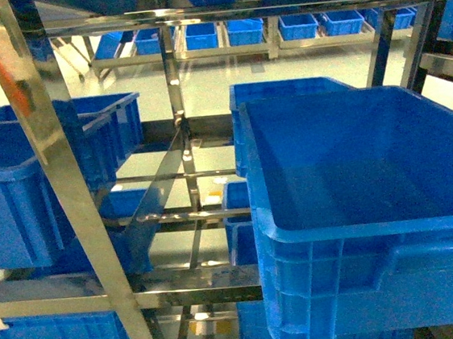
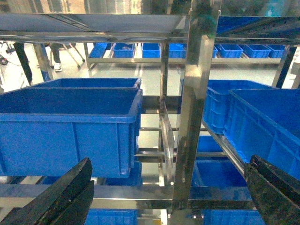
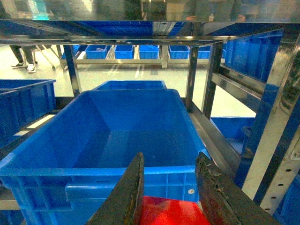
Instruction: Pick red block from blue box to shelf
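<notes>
Red block (image 3: 166, 212), glossy, only its top showing, sits clamped between the right gripper (image 3: 168, 197) fingers at bottom centre of the right wrist view, just before one big blue crate (image 3: 117, 145). Left gripper (image 2: 164, 197) fingers spread wide apart at the bottom corners, holding nothing. Steel shelf (image 1: 57, 179) holds several blue crates.

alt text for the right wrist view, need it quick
A small glossy red plastic block sits between the dark jaws of the right gripper, low in the frame. Just beyond is a large empty blue plastic crate on a stainless-steel shelf.
</notes>
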Robot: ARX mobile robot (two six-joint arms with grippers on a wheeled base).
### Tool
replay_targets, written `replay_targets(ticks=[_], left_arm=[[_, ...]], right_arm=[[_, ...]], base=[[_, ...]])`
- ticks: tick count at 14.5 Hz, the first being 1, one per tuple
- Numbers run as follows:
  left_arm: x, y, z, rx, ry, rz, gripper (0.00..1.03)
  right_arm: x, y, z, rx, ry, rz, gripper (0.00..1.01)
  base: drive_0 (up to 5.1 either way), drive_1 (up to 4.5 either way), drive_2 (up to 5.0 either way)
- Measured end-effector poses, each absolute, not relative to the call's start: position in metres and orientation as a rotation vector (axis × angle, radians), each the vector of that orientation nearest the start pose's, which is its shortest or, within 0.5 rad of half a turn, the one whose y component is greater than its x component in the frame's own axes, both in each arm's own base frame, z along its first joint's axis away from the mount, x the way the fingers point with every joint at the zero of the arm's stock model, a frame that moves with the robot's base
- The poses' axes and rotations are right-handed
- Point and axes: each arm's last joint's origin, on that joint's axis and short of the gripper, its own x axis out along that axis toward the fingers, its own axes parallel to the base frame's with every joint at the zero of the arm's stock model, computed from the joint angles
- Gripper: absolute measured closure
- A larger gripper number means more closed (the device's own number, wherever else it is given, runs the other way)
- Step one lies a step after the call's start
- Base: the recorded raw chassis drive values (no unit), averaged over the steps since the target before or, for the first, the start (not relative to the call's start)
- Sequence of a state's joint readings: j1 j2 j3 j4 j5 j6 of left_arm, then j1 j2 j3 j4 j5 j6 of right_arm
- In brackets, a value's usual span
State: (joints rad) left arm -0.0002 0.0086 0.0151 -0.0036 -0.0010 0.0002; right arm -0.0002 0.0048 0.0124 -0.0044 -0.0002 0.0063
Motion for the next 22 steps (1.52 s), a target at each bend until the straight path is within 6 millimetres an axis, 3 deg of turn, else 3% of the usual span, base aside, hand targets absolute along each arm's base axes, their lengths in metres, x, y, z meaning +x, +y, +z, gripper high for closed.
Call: replay_targets(ticks=[10,13,16,19,20,22], left_arm=[[0.097,0.000,0.168,0.000,-0.003,0.001,0.05],[0.097,0.000,0.168,0.000,-0.003,0.001,0.05],[0.097,0.000,0.168,0.001,-0.003,0.000,0.05],[0.097,0.000,0.168,0.000,-0.003,0.000,0.05],[0.097,0.000,0.168,0.000,-0.003,0.000,0.05],[0.097,0.000,0.168,0.000,-0.003,0.001,0.05]], right_arm=[[0.097,0.000,0.167,0.006,-0.003,0.000,0.74],[0.111,0.003,0.169,-0.122,0.252,-0.095,0.74],[0.152,0.005,0.190,-0.031,0.283,-0.005,0.74],[0.232,0.025,0.200,-0.027,0.241,0.065,0.74],[0.260,0.033,0.194,-0.012,0.267,0.084,0.74],[0.310,0.049,0.162,-0.005,0.365,0.078,0.71]], base=[[0.0,0.00,0.0],[0.0,0.00,0.0],[0.0,0.00,0.0],[0.0,0.00,0.0],[0.0,0.00,0.0],[0.0,0.00,0.0]])
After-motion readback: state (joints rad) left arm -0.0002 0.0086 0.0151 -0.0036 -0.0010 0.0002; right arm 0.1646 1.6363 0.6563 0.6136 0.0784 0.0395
